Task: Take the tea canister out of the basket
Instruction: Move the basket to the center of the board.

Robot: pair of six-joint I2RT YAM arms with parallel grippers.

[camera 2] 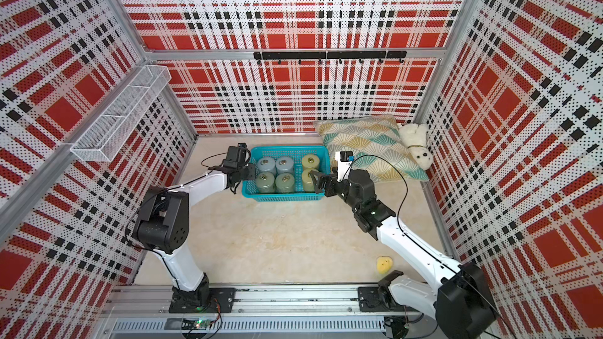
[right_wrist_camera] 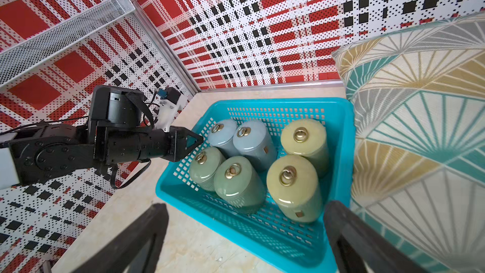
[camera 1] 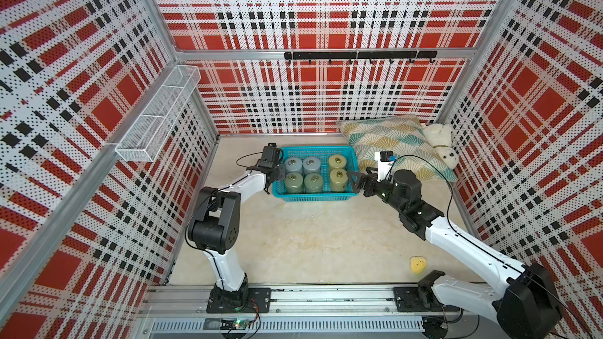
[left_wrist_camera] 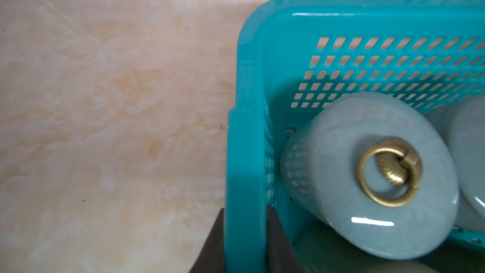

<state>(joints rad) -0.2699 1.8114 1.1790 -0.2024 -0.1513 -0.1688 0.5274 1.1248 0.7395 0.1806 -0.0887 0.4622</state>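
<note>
Six canisters (camera 1: 314, 182) stand upright in the basket (camera 1: 315, 197), and we count them off: two blue-grey at the back left, two green in front of those, two yellow at the right end. We see the left gripper (camera 1: 276, 174) clamped on the basket's left wall, one finger outside and one inside. At the right end the right gripper (camera 1: 356, 183) hangs beside the near yellow canister (camera 1: 338, 180), fingers wide apart, holding nothing. The basket sits on the table (camera 1: 310, 239), near the cushion (camera 1: 391, 138).
</note>
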